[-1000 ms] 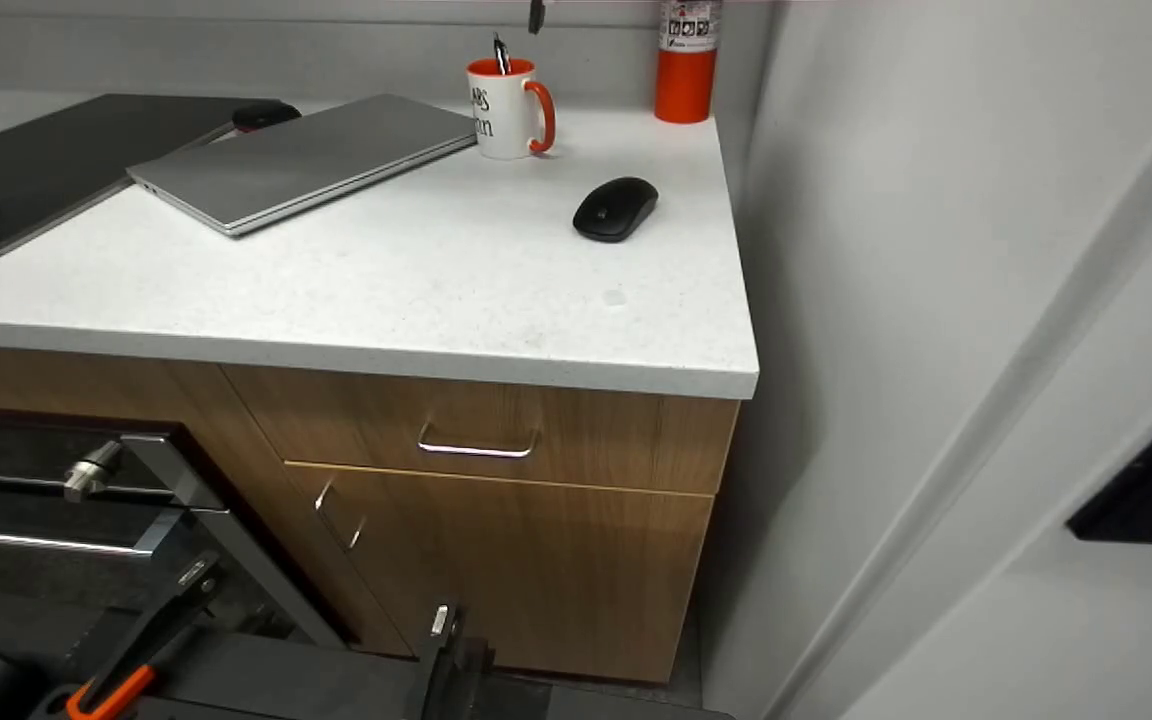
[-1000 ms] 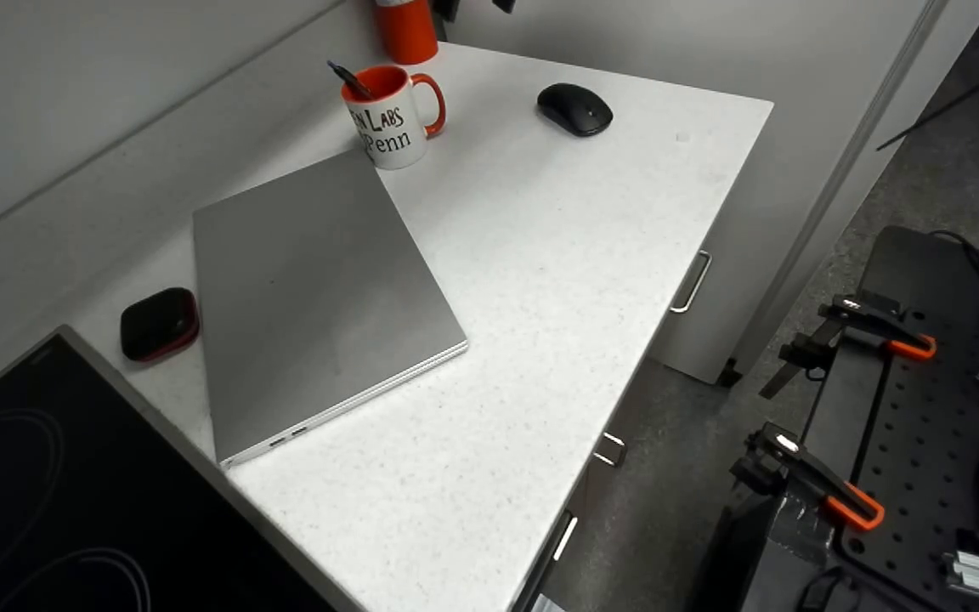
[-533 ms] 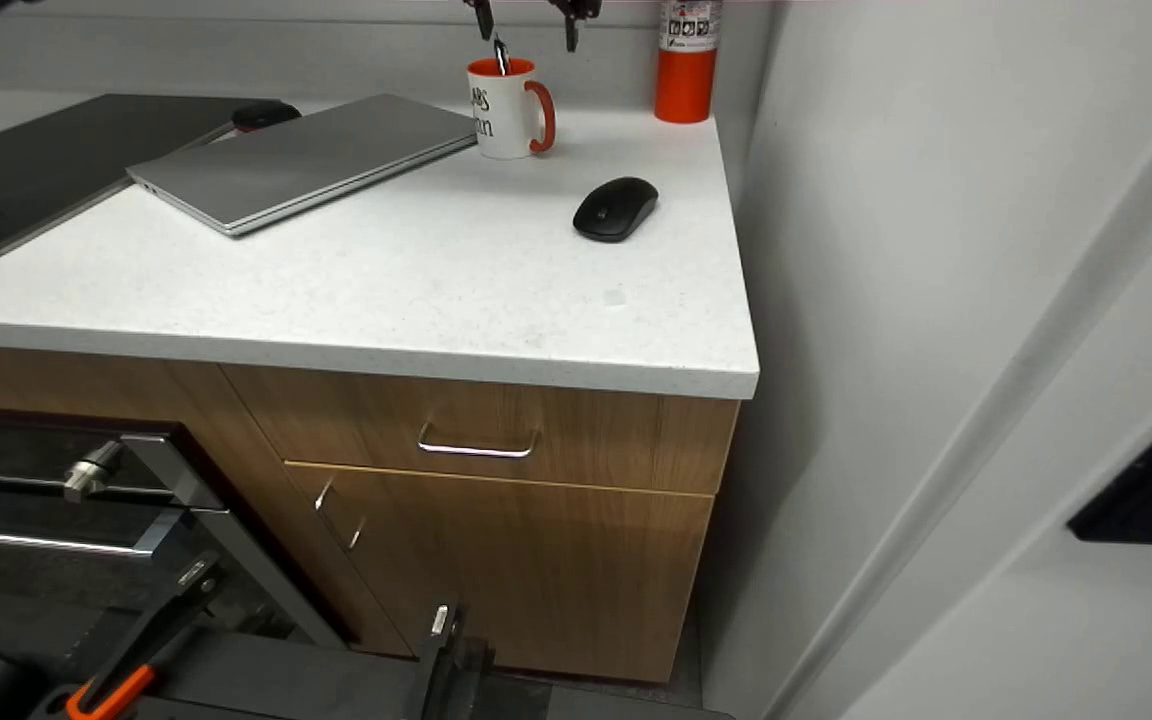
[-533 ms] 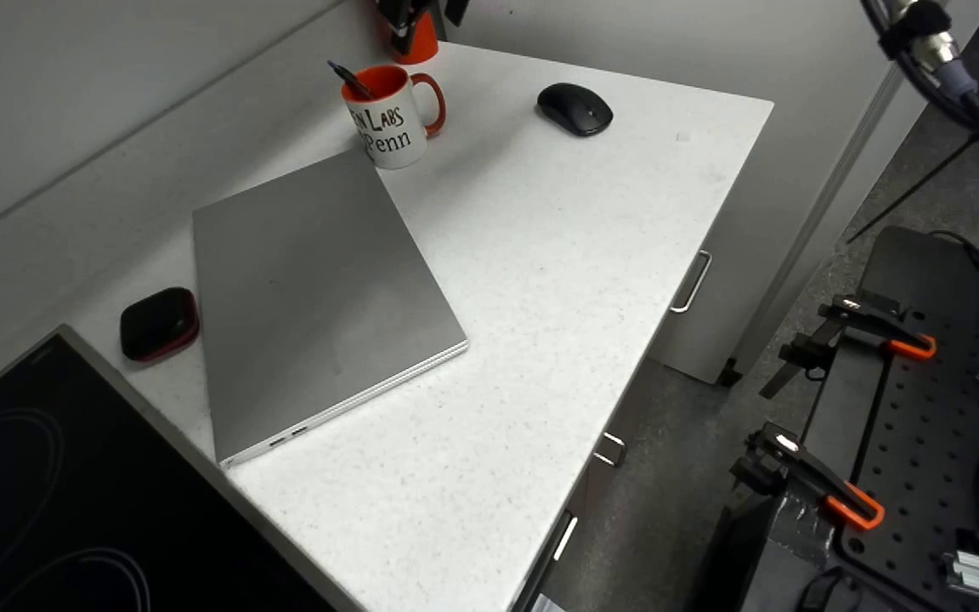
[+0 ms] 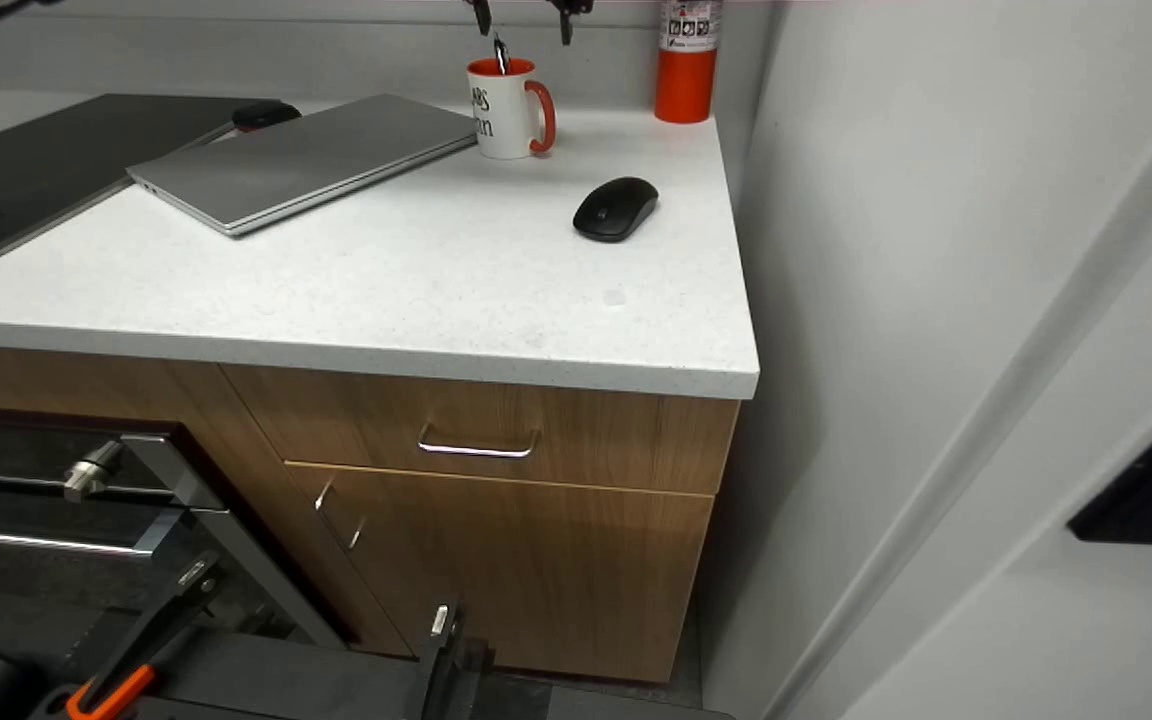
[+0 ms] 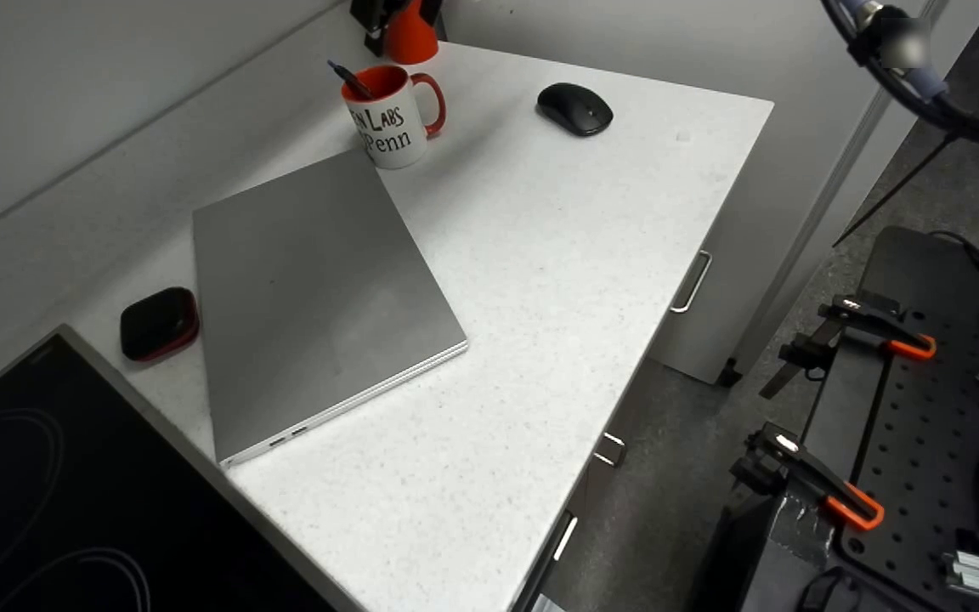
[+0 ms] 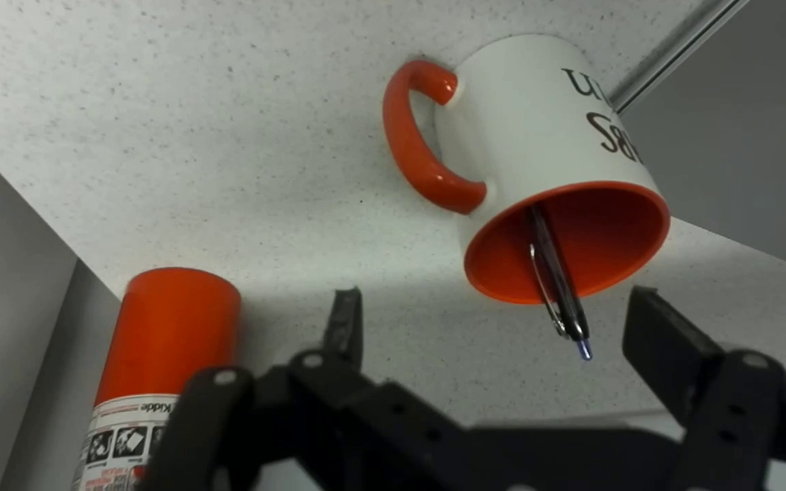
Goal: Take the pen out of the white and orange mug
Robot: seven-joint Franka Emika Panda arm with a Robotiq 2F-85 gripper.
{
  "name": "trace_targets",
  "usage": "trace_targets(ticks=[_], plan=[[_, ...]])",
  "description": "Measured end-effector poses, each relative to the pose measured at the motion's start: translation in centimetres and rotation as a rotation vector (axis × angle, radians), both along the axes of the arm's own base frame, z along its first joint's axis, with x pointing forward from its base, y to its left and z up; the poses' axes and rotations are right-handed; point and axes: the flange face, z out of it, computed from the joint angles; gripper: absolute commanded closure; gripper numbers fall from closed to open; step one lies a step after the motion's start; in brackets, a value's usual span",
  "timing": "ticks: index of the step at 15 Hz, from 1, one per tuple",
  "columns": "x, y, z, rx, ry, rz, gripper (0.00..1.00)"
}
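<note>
The white and orange mug stands upright on the counter in both exterior views [image 5: 502,122] [image 6: 393,141], its orange handle turned away from the laptop. The pen, dark with a metal clip, leans in it; its top end sticks out above the rim in both exterior views [image 5: 503,56] [image 6: 351,80]. My gripper [image 5: 525,33] is open and empty at the top of an exterior view, above the mug. In the wrist view, the mug [image 7: 536,116] appears upside down. There the pen's [image 7: 560,283] top lies between the spread fingers of the gripper [image 7: 495,293], nearer the right finger, touching neither. The pen's lower end is hidden inside the mug.
A closed grey laptop [image 6: 319,297] lies beside the mug. A red cylinder with a white label [image 5: 685,85] stands near the back wall; it also shows in the wrist view [image 7: 171,327]. A black mouse [image 5: 616,209] lies nearer the counter's front. A dark cooktop [image 6: 48,493] adjoins.
A second ago the gripper barely showed at the top of both exterior views. It has come down over the mug, then shifted slightly. The mug and pen have not moved.
</note>
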Motion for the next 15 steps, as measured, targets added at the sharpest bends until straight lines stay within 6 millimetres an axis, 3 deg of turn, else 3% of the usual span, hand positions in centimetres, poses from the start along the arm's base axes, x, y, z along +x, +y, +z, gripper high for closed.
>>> trace_targets(ticks=[4, 10, 15], plan=[[0.1, 0.6, 0.0, 0.006, -0.001, 0.007, 0.00], [1.7, 3.5, 0.1, 0.016, -0.021, 0.062, 0.00], [3.7, 5.0, -1.8, 0.017, -0.035, 0.084, 0.00]])
